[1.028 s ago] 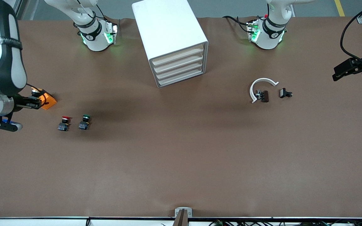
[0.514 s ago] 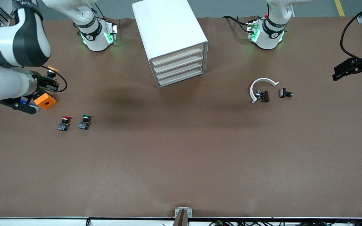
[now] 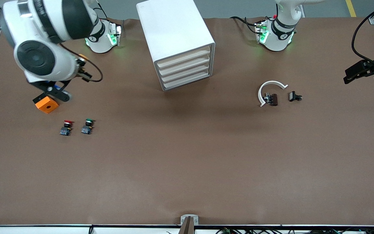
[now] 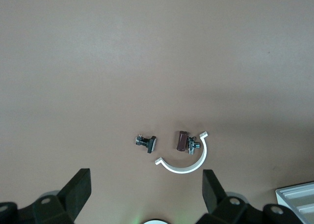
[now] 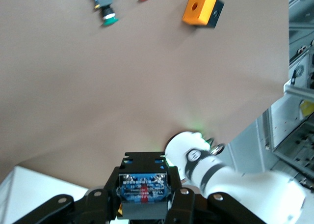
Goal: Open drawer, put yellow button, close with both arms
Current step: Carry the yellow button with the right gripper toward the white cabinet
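Front view: the right arm has swung up from the orange cube (image 3: 46,105) toward the cabinet (image 3: 177,42), whose top drawer (image 3: 184,58) is shut; opening comes next.
Left wrist view: left tool (image 4: 147,194) apart, waiting over the table (image 4: 147,52).
Right wrist view: right tool (image 5: 143,204) clamped on the yellow button (image 5: 143,190).

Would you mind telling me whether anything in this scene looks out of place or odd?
Nothing is spilled or damaged. One oddity: the right gripper, over the table's right-arm end, already grips the yellow button while the drawer is shut. The left gripper waits open above the white clip.
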You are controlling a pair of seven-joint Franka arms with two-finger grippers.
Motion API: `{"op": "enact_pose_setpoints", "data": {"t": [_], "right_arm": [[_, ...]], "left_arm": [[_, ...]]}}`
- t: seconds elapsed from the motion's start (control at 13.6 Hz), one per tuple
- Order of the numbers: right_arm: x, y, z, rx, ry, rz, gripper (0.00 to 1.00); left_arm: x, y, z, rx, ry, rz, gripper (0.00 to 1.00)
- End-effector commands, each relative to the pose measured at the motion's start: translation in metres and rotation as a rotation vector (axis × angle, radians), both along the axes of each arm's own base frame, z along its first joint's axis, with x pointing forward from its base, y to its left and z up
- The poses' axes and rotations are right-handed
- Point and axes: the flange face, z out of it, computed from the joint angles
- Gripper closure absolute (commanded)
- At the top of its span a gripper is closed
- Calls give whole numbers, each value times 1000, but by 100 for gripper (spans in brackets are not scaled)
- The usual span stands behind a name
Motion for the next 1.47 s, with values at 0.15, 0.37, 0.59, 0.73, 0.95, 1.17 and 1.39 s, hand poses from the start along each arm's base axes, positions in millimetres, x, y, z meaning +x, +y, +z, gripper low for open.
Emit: {"op": "enact_pose_setpoints", "data": {"t": [0.15,0.37,0.59,0.73,0.95,1.17,1.39], "right_arm": [[-29,71,15,-17,-49,-130,76],[-41,102,14,-10,-79,-195,76],[-46,123,16,30,-97,-250,76],[-45,128,17,44,-110,-297,76],[-48,141,18,62,-133,-333,76],[-52,157,20,85,-158,-376,76],[-50,164,22,143,-146,-408,76]], "left_arm": [[-2,2,6,6,3,-6,0],[-2,3,6,8,1,-4,0],[-2,2,5,6,2,-6,0],[-1,2,5,8,4,-6,0],[-1,2,5,6,4,-6,0],[-1,2,4,6,6,-6,0],[0,2,2,6,9,-4,0]]}}
